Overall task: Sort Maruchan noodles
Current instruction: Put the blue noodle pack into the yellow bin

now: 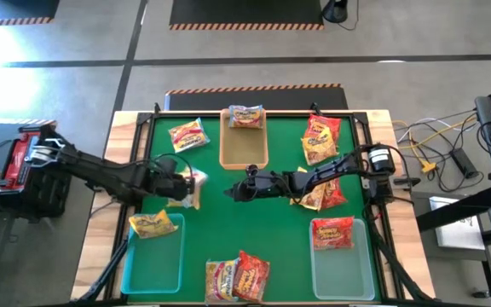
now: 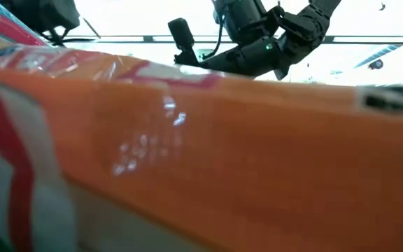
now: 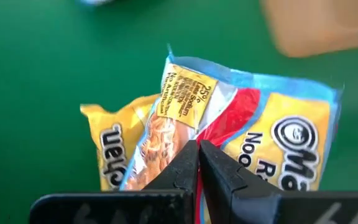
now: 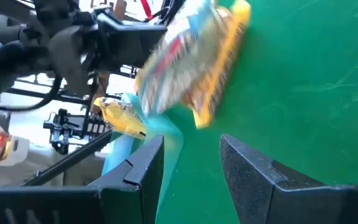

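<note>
The yellow noodle packet (image 3: 185,118), crinkly glossy plastic with a blue edge, is pinched in the closed left claw (image 1: 186,181) at the desk's (image 1: 228,205) left-centre. Sorting appears partly done: single packets lie in the tan tray (image 1: 244,145), the teal tray (image 1: 152,264) and the clear tray (image 1: 341,260), with several flat packets loose. The right claw (image 1: 239,191) waits mid-desk, parted and empty.

Two dark jointed arms, left pincer (image 3: 197,163) with black wedge-shaped fingers, matte housings
</note>
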`<action>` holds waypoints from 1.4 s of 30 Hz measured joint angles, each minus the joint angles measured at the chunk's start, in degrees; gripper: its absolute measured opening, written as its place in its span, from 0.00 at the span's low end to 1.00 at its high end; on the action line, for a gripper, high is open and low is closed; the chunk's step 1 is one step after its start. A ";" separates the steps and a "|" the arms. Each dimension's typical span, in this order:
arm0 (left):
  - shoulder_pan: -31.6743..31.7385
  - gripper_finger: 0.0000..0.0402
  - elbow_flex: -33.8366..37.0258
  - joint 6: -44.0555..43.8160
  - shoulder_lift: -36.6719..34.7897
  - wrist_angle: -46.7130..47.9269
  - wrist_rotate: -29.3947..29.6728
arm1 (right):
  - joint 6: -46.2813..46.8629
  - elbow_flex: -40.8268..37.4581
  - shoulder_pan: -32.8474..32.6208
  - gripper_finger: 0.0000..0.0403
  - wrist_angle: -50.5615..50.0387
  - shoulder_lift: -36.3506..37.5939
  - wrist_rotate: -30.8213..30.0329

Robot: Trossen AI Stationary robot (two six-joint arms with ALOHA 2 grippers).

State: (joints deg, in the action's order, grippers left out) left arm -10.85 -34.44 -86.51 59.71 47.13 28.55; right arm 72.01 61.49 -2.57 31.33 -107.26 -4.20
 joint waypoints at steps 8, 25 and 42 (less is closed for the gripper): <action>0.00 0.00 -1.03 12.33 3.39 -23.09 -5.91 | -2.65 0.02 0.33 0.36 -2.88 0.11 -0.31; -1.76 0.00 -8.28 11.47 8.20 -7.84 -8.14 | 1.39 0.02 -1.61 0.36 -3.36 0.66 1.49; -3.04 0.00 -8.07 6.24 22.35 -34.79 -8.75 | -0.60 0.02 -1.16 0.36 -7.51 0.66 -3.88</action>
State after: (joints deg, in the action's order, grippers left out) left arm -13.89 -42.50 -80.27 82.07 12.34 19.80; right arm 71.41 61.52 -3.73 23.82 -106.61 -8.09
